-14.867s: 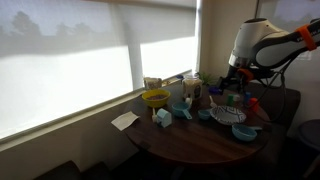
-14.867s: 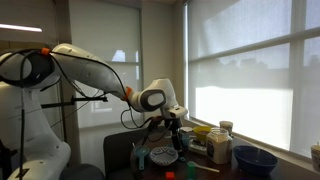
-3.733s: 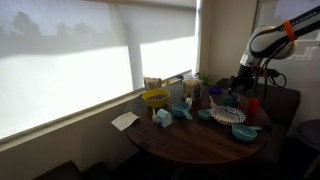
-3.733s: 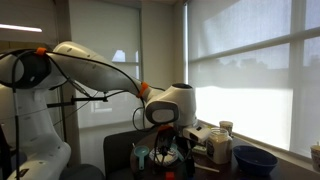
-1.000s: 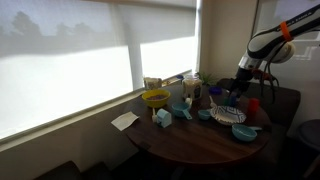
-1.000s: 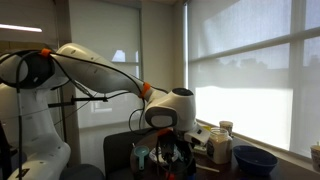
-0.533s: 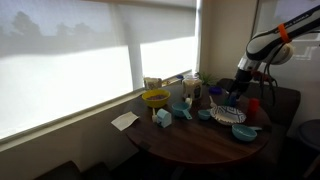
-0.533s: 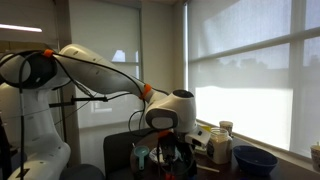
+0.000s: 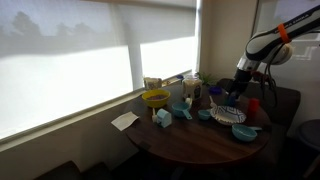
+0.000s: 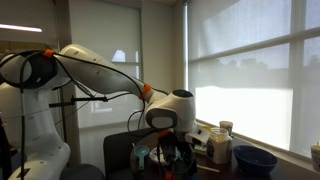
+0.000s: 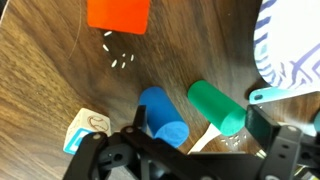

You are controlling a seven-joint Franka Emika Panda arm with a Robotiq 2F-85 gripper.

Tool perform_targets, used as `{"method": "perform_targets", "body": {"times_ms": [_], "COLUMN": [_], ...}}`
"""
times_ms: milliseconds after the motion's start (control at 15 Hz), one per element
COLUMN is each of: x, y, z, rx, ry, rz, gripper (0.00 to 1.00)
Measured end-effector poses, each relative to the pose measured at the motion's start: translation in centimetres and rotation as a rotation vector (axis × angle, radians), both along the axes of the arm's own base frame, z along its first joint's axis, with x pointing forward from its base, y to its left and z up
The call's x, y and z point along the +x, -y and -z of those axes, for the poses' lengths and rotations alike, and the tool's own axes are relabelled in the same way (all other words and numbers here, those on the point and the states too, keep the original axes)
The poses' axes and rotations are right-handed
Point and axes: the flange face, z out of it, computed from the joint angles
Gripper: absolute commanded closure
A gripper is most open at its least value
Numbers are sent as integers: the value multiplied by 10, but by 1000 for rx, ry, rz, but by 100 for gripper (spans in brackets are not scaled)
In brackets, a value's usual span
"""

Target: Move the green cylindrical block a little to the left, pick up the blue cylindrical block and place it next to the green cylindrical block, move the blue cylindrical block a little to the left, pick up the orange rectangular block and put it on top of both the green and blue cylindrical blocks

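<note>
While the end effector (image 11: 197, 128) hangs spread wide above the dark wooden tabletop (image 11: 40, 70), the blue cylindrical block (image 11: 162, 115) stands upright between its fingers. Just beside the blue cylindrical block lies the green cylindrical block (image 11: 215, 105). Well apart from it sits the small red-orange rectangular block (image 11: 118, 12).

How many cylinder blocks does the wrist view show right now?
2. The blue cylindrical block sits near centre, the green cylindrical block beside it toward image-right. More may lie outside this view.
</note>
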Motion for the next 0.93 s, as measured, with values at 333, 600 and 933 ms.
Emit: {"method": "perform_targets", "body": {"times_ms": [333, 600, 933], "x": [1, 1, 1], "y": [-2, -2, -2], "z": [0, 0, 0], "rx": [-2, -2, -2], "ry": [2, 2, 3], "rz": [-13, -14, -14], "gripper": [0, 0, 0]}}
